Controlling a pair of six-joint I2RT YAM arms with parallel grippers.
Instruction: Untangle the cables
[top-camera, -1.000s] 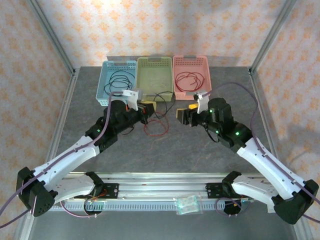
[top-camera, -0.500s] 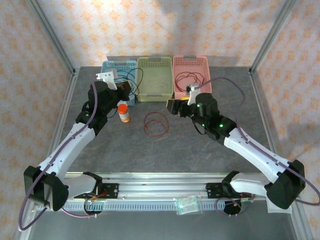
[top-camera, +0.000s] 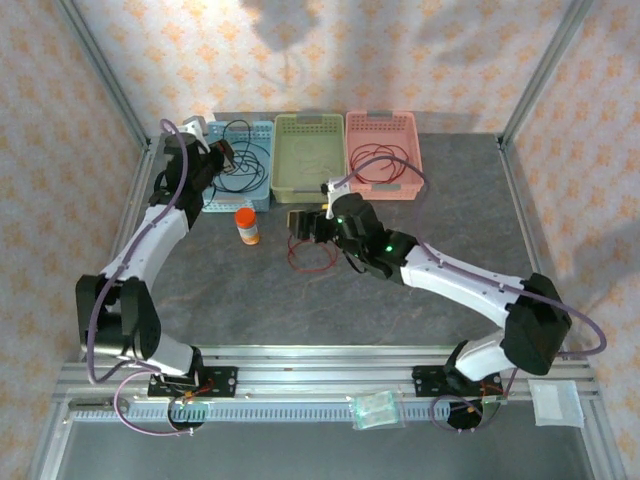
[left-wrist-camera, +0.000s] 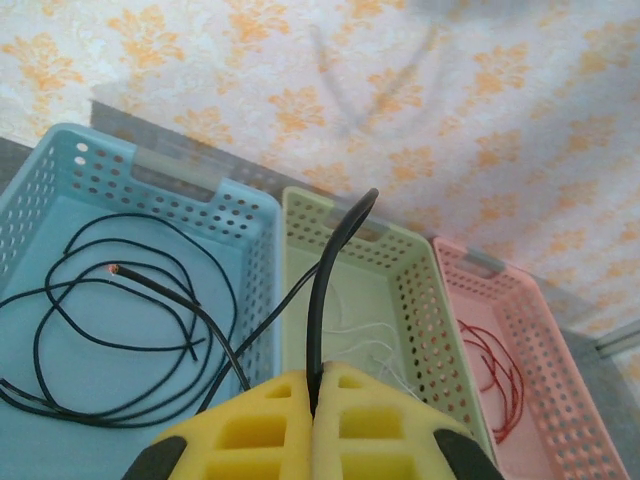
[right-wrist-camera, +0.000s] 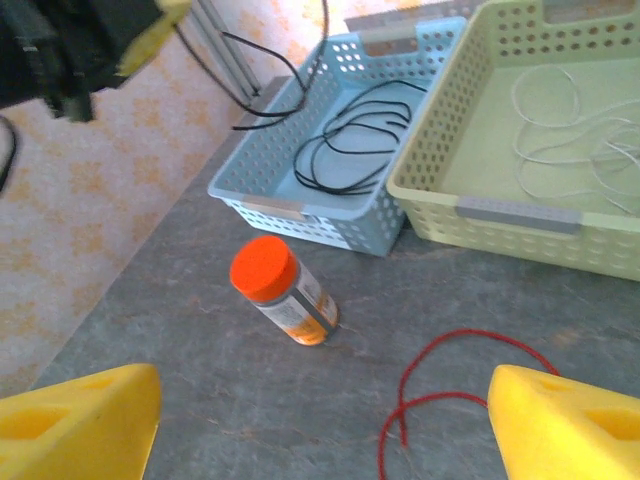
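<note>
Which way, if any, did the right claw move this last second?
Yes: the right gripper slid left, from before the pink basket to before the green basket.

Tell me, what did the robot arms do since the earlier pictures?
The left gripper carried a black cable from the middle of the table back and left to above the blue basket; its jaws are shut on it. The right gripper swung left over the red cable loop on the table, jaws open. The blue basket and that loop stayed put.

Left claw (left-wrist-camera: 312, 400) pinching black cable (left-wrist-camera: 320, 290); more black cables (left-wrist-camera: 150, 283) in blue basket (left-wrist-camera: 262, 260).
</note>
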